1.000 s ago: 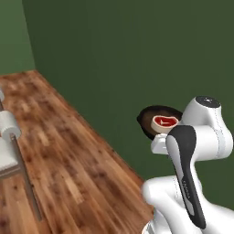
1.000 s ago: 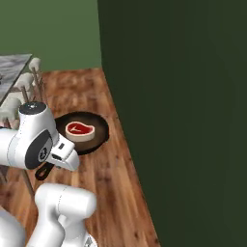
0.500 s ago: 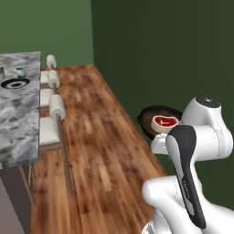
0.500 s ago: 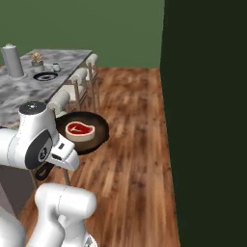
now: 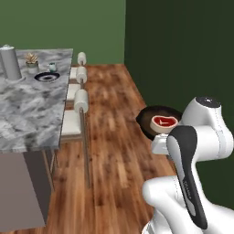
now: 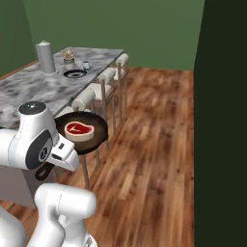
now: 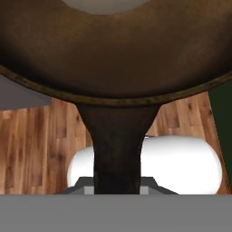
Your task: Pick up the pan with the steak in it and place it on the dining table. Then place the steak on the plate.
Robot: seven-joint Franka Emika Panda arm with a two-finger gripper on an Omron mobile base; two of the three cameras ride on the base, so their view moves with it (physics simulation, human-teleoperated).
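The dark round pan (image 5: pixel 148 119) hangs in the air over the wood floor, level, with the red steak (image 5: pixel 164 121) lying flat in it. From the right side the pan (image 6: pixel 99 136) and steak (image 6: pixel 79 130) float just in front of the arm's wrist. In the hand view my gripper (image 7: pixel 116 190) is shut on the pan's handle (image 7: pixel 117 145), and the pan's inside (image 7: pixel 113 45) spreads across the top. The dining table (image 5: pixel 27 114) stands to the left with a dark plate (image 5: pixel 47 77) at its far end; the table (image 6: pixel 43 94) and plate (image 6: pixel 75 74) also sit beyond the pan.
Cream-padded stools (image 5: pixel 78 98) line the table's near side. A grey canister (image 5: pixel 10 63), a small plant (image 5: pixel 32 59) and a cup (image 5: pixel 52 66) stand by the plate. A dark green wall (image 5: pixel 183 45) rises close on the right. Wood floor (image 6: pixel 154 144) lies open ahead.
The whole picture has swung: the camera has turned, bringing the table and stools into view. The pan with the steak stays in the same place relative to the arm.
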